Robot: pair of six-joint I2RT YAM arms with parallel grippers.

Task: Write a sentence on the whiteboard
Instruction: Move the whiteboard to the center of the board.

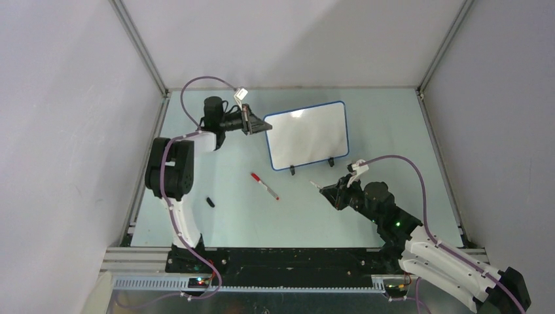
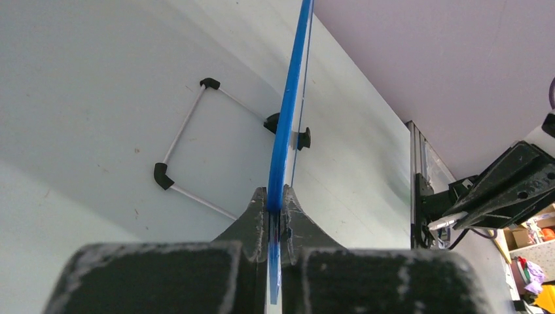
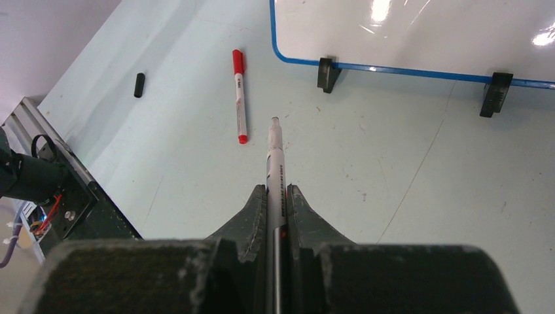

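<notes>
Two holds | left fingers (image 2: 254, 219) clamp whiteboard (image 1: 307, 134) rim | right fingers (image 3: 250, 214) clamp marker (image 3: 275, 163), print unreadable

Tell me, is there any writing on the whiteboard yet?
No, the whiteboard shows a plain white face in the top view, with no pen strokes anywhere on it.

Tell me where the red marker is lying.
In the top view the red marker lies on the table near its middle, between the black cap and the feet of the whiteboard.
</notes>
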